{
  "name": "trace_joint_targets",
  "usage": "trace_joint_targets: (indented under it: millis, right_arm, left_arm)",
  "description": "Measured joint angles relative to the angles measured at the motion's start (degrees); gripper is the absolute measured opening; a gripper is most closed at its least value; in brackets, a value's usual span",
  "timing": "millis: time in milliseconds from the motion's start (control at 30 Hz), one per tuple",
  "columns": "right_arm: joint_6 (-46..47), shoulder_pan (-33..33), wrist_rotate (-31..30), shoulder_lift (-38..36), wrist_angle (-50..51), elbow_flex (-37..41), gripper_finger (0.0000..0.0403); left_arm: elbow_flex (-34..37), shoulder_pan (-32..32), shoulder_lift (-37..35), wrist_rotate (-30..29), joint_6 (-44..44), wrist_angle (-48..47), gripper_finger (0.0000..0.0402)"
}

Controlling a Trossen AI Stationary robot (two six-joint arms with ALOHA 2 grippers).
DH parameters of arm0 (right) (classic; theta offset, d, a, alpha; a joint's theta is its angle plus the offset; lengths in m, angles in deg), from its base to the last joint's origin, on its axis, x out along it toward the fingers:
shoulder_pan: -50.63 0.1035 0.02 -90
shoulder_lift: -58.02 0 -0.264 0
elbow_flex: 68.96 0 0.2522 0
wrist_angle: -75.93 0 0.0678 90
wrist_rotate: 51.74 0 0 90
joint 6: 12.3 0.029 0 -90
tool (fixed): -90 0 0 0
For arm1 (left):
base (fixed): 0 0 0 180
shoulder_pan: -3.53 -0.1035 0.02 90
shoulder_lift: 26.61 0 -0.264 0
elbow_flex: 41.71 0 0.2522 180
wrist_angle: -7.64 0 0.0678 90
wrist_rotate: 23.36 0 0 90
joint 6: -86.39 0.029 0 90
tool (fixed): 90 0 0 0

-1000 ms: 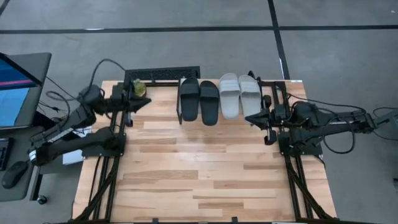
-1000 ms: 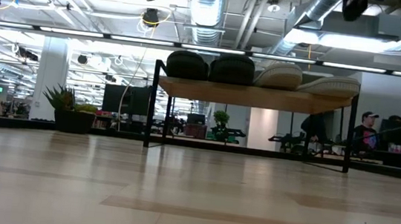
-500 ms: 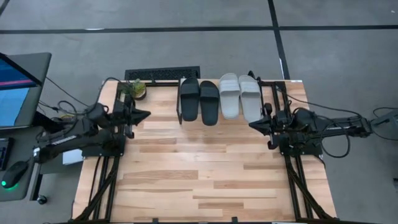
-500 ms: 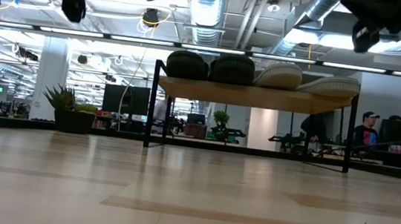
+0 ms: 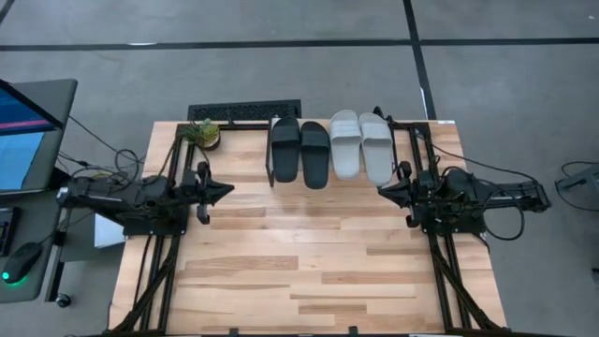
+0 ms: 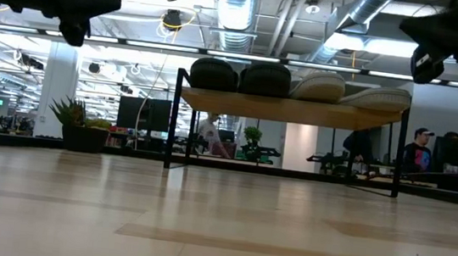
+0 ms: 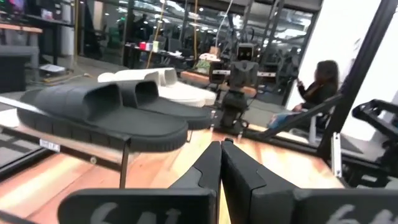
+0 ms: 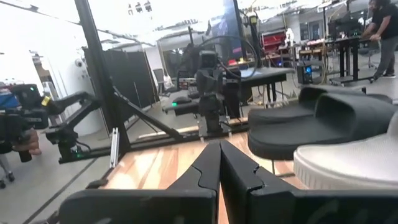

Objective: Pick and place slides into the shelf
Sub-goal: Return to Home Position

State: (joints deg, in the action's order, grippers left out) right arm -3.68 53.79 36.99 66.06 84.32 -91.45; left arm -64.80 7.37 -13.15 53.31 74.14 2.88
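Observation:
Two black slides (image 5: 300,150) and two light grey slides (image 5: 361,144) lie side by side, soles down, on the shelf's plank top (image 6: 290,110) at the table's far edge; the rightmost grey one lies slightly askew. My left gripper (image 5: 228,190) is shut and empty at the table's left side, fingers pointing right. My right gripper (image 5: 382,190) is shut and empty at the table's right side, fingers pointing left. The black slides show in the left wrist view (image 7: 106,115), and a black and a grey slide show in the right wrist view (image 8: 323,121).
A small potted plant (image 5: 205,133) stands at the table's far left corner, next to a black mat (image 5: 243,111) beyond the edge. A laptop (image 5: 23,131) sits on a side stand at the left. People show in the room behind. Bare wooden tabletop (image 5: 299,253) lies in front of the shelf.
Both arms have drawn back from the shelf toward the table's near edge and come lower, the left gripper away from the plant, the right one away from the grey slides. The four slides have stayed still on the shelf.

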Motion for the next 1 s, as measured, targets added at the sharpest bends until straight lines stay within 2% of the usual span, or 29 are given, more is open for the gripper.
trace_joint_targets:
  millis: [167,333,533,700,900,1000]
  right_arm:
    - [-0.04,0.0,0.0,-3.0,5.28,0.0,0.0]
    - [-0.83,0.0,-0.02,-6.62,10.88,0.0,0.0]
    - [-1.83,0.0,-0.02,-7.94,14.73,0.04,0.0]
    - [-2.17,-0.1,-0.11,-7.94,12.46,3.46,0.0]
    - [-1.23,-1.87,1.27,-7.99,4.68,8.31,0.0]
    - [-2.66,-2.56,1.33,-7.96,4.68,8.33,0.0]
  left_arm:
    - [1.32,7.39,0.0,-9.78,2.09,-1.05,0.0]
    - [1.32,9.83,-0.46,-13.72,3.23,-5.57,0.0]
    - [1.32,8.57,-5.59,-13.72,3.38,-12.93,0.0]
    - [1.3,6.96,-13.49,-11.15,4.6,-18.25,0.0]
    - [3.66,5.5,-13.31,-9.02,4.5,-17.42,0.0]
    - [6.28,4.77,-12.82,-6.55,2.88,-12.02,0.0]
